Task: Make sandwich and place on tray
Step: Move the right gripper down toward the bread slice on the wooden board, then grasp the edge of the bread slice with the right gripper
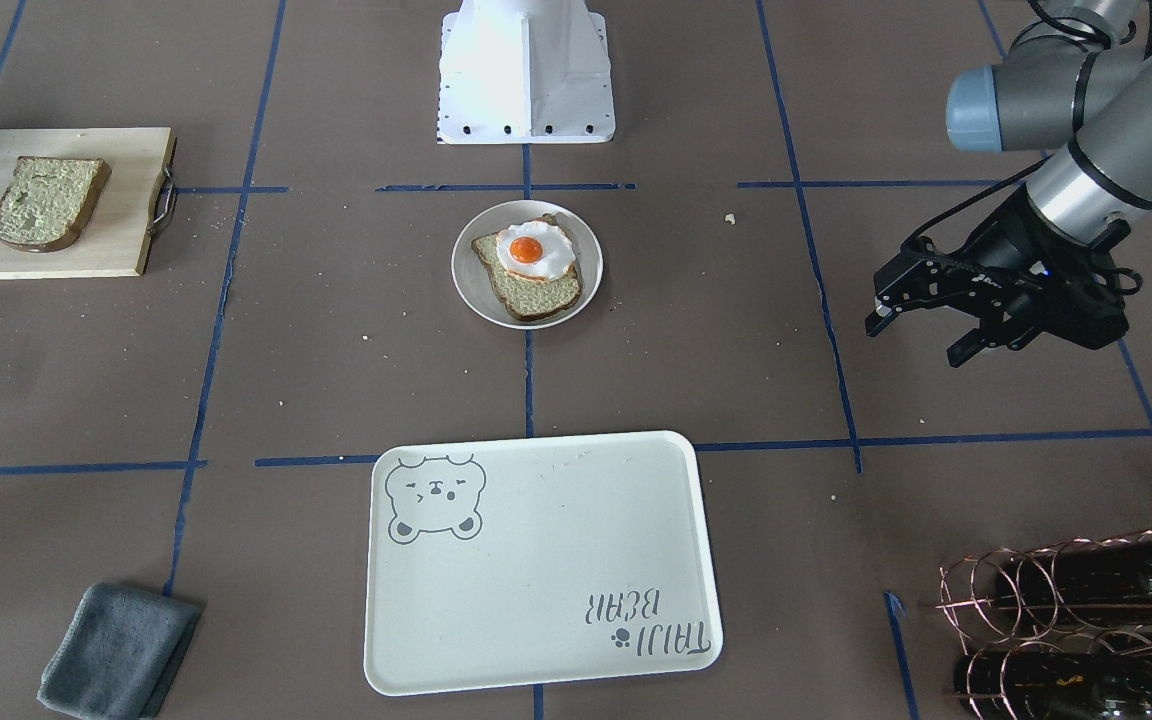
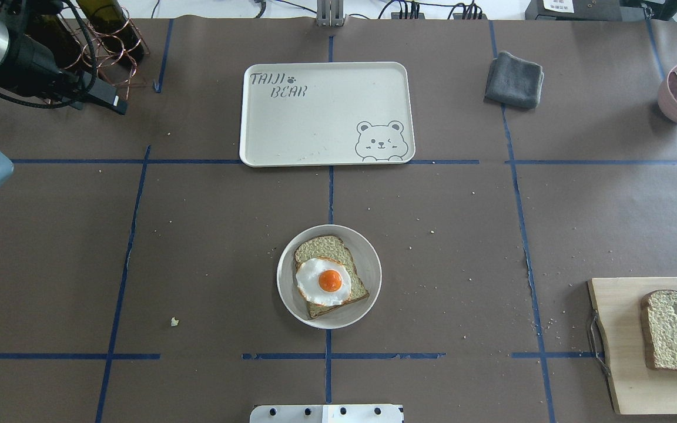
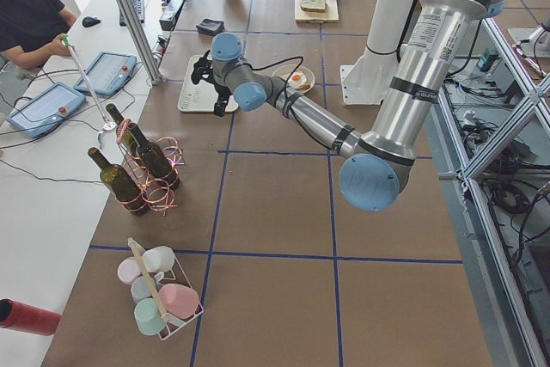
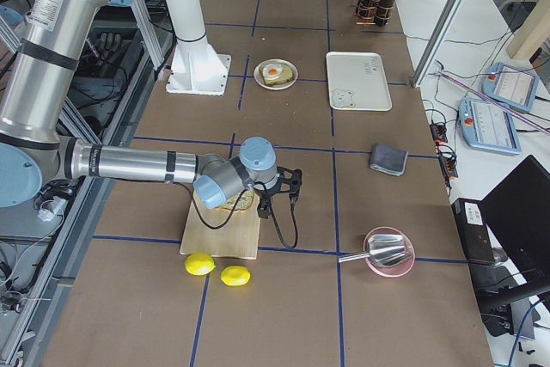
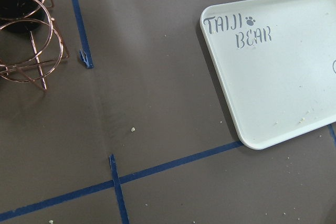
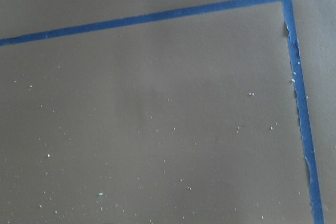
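Sandwich (image 2: pixel 329 277) is only half made: one slice with the egg lies on the plate (image 2: pixel 368 252) at the table centre in the overhead view. The second slice (image 2: pixel 676 331) waits on the cutting board (image 2: pixel 615 352) at 4 o'clock, so I judge the topping step comes next. The right gripper (image 4: pixel 279 191) hangs by the board; its jaws stand open. The left gripper (image 1: pixel 921 335) hangs at 10 o'clock, fingers apart and empty. The tray (image 2: pixel 315 117) lies at 12 o'clock, and nothing stands between it and the plate.
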